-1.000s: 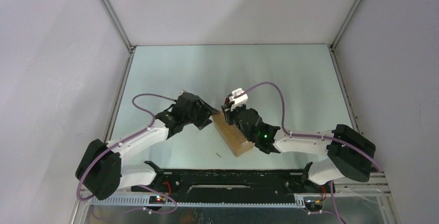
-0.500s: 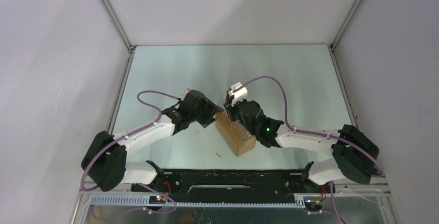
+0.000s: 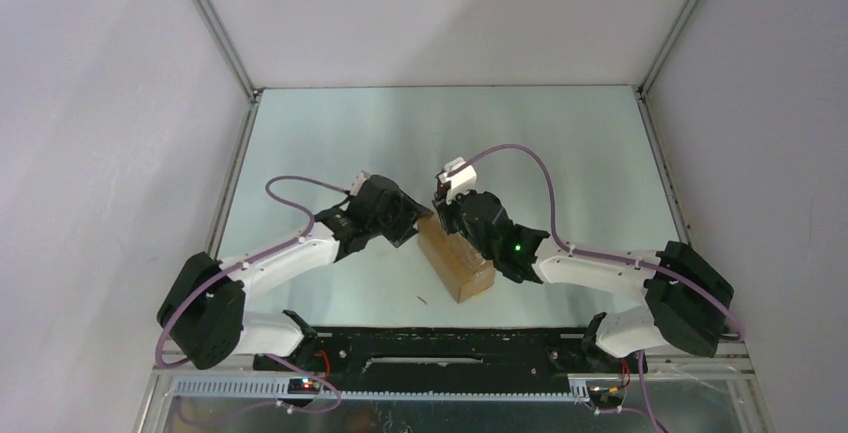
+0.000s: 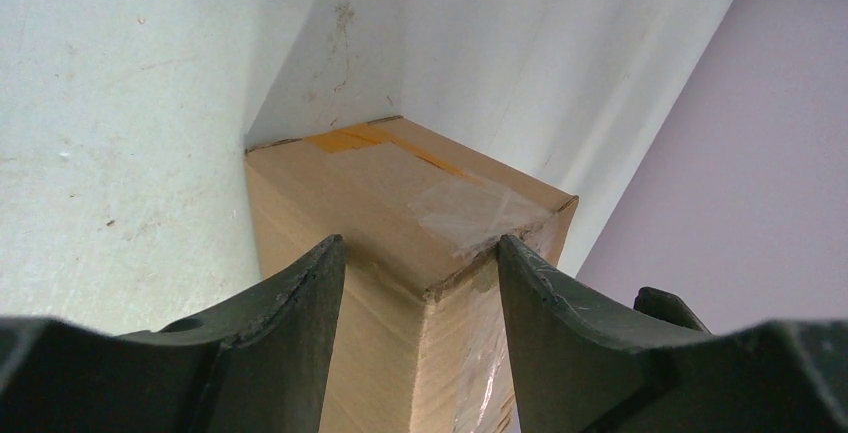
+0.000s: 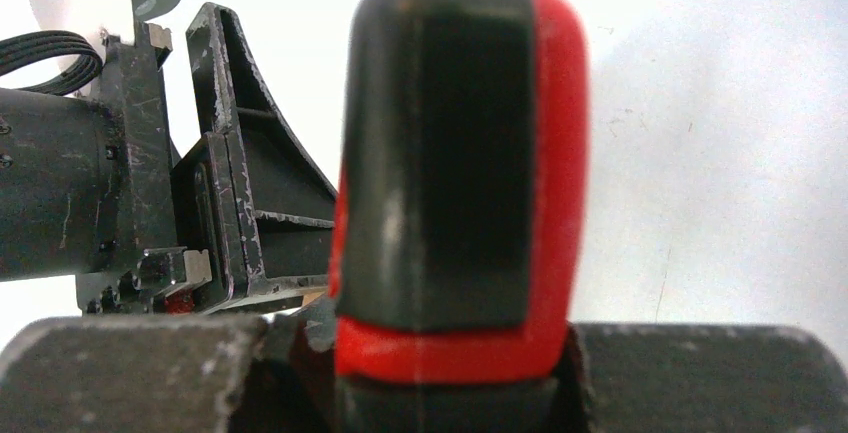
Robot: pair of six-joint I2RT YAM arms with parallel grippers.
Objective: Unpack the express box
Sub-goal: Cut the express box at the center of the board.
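- The express box [image 3: 457, 266] lies near the middle of the table [image 3: 400, 123], between the two arms. Its long side runs at a slant to the table edge.
- The left gripper [image 3: 413, 227] is at the far end of the box. In the left wrist view its two fingers [image 4: 300, 323] stand on both sides of one upright corner of the box [image 4: 390, 188] and press on the cardboard, so they grasp it.
- A piece of clear tape [image 4: 465, 215] sits on the top face of the box, close to this corner.
- The right gripper [image 3: 447, 211] is over the far part of the box, just beside the left one.
- Its fingers are clenched on a red-and-black utility knife [image 5: 455, 163], which stands upright between them in the right wrist view.
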